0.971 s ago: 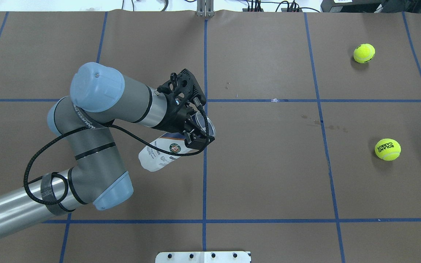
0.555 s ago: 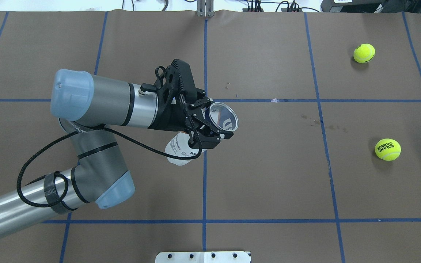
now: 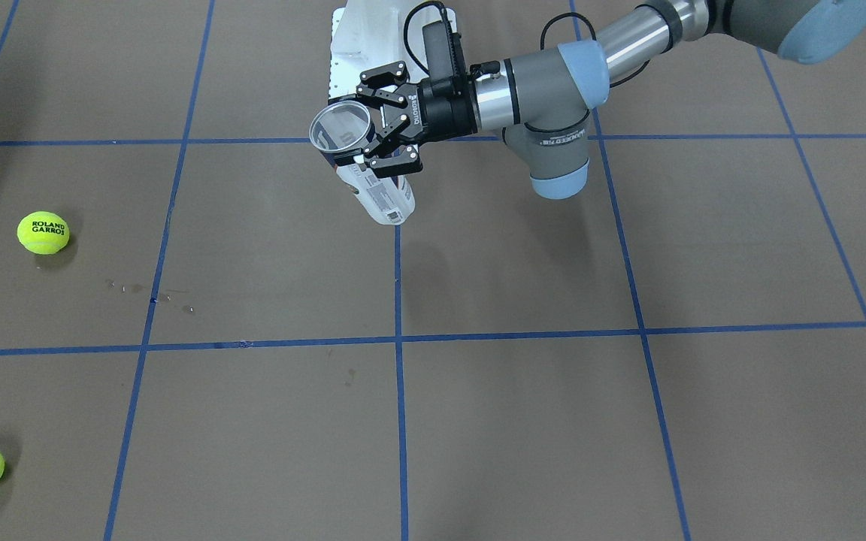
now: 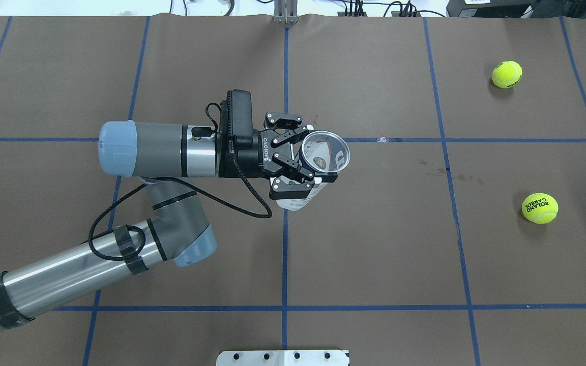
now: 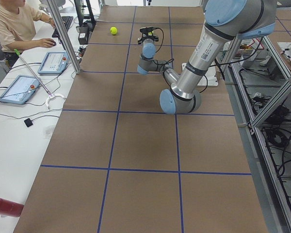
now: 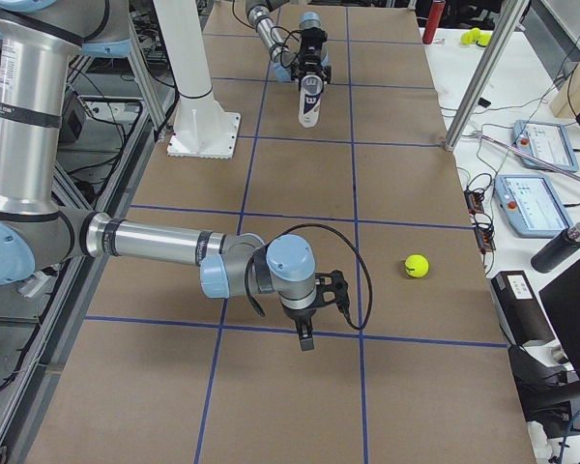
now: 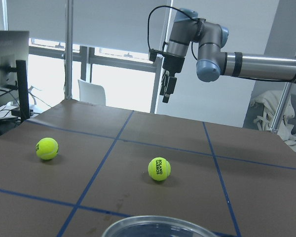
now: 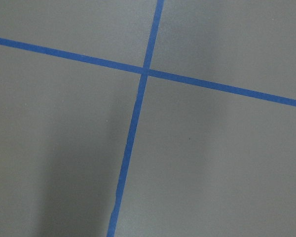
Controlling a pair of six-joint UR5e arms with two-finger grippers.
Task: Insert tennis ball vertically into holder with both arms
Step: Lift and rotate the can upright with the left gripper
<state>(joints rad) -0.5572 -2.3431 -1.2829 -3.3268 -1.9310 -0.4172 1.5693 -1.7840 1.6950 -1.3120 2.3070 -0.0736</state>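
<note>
Over the middle of the table (image 4: 374,244), we see the left hand (image 4: 304,161) pinching the holder (image 4: 329,152) just under its open rim, with one finger on the far side and one on the near side. The mouth is turned up, the can tilts a little, and its base seems to be off the table. Both balls lie well apart from it on the right, the near tennis ball (image 4: 539,208) and the far tennis ball (image 4: 507,74). The right hand (image 7: 166,88) hangs above the table with nothing visible in it. Its fingers are spread wide.

We judge the holder light and thin-walled. It looks stiff along its length, but a hard squeeze could dent it or press it oval, narrowing the mouth for a ball that likely fits closely. Its smooth plastic looks slippery, so a firm but gentle hold high up, where the rim stiffens the wall, seems best. A ball should be light, springy and felt-covered, so easy to grip but ready to roll. We would take it across its middle, from above.
</note>
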